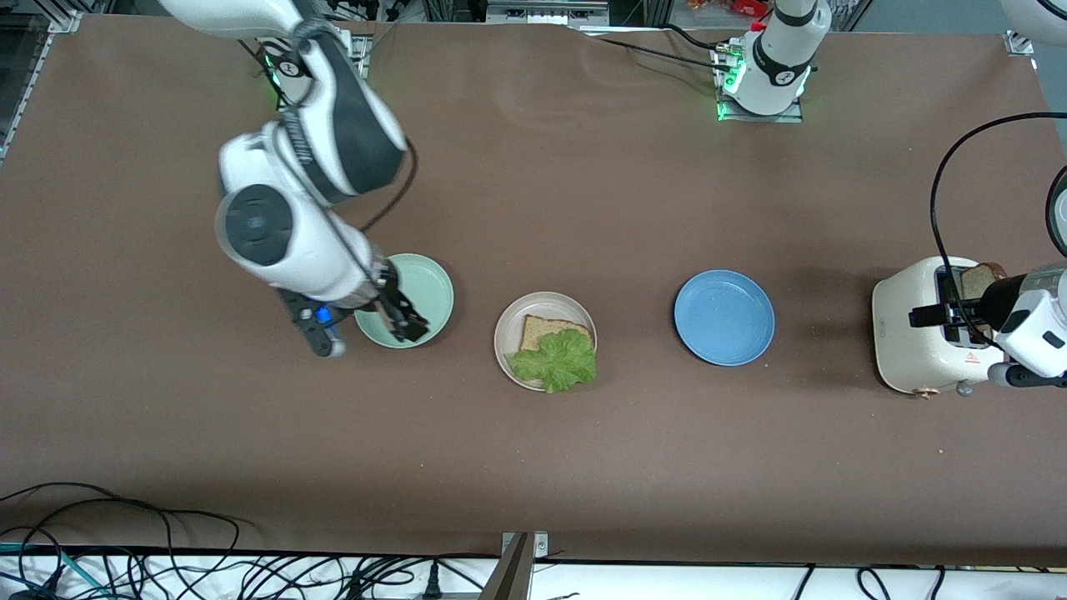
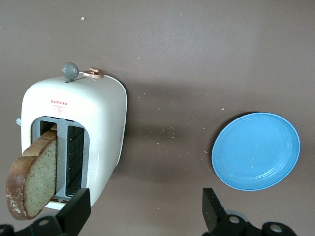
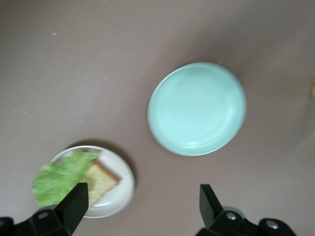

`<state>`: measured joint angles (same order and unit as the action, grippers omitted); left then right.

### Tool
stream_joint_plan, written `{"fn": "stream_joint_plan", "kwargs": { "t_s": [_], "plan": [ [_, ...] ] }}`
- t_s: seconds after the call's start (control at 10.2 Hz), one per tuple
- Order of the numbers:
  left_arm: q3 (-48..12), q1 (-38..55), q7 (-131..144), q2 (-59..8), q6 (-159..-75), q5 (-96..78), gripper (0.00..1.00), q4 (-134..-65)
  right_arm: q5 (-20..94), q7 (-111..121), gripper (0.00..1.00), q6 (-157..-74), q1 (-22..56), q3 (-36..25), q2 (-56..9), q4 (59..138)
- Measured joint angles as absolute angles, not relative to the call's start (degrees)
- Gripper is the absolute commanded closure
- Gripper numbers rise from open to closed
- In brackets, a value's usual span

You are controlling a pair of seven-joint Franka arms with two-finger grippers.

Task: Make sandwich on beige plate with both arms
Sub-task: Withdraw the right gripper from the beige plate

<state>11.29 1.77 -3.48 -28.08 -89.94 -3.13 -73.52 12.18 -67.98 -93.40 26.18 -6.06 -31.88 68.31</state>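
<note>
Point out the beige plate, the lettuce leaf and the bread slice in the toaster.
beige plate [image 1: 508, 329], front view, bare rim.
lettuce leaf [image 1: 557, 360], front view, leaf's middle.
bread slice in the toaster [image 2: 35, 178], left wrist view, cut face.

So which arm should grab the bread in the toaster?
Probably the left: its gripper hangs open over the toaster, by the bread slice. The right gripper is open over the mint green plate.
</note>
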Motion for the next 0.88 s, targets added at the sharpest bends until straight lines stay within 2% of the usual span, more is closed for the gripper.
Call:
{"fn": "stream_joint_plan", "kwargs": {
  "t_s": [0.2, 0.39, 0.68, 0.88],
  "plan": [
    [11.28, 1.78, -3.48, -28.09, -89.93, -3.13, 0.0, -73.55, 12.15, -53.88, 0.0, -83.24, 21.06, -6.61, -29.7, 68.4],
    [11.29, 1.77, -3.48, -28.09, -89.93, -3.13, 0.0, -73.56, 12.15, -37.26, 0.0, -77.1, 18.56, -10.73, -28.68, 68.7],
    [11.28, 1.8, -3.48, -28.09, -89.93, -3.13, 0.0, -73.61, 12.14, -14.62, 0.0, -75.53, 18.16, -19.21, -26.23, 73.2],
    [11.27, 1.81, -3.48, -28.1, -89.93, -3.13, 0.0, -73.62, 12.14, -4.18, 0.0, -76.07, 18.09, -21.63, -24.36, 77.01]
  ]
}}
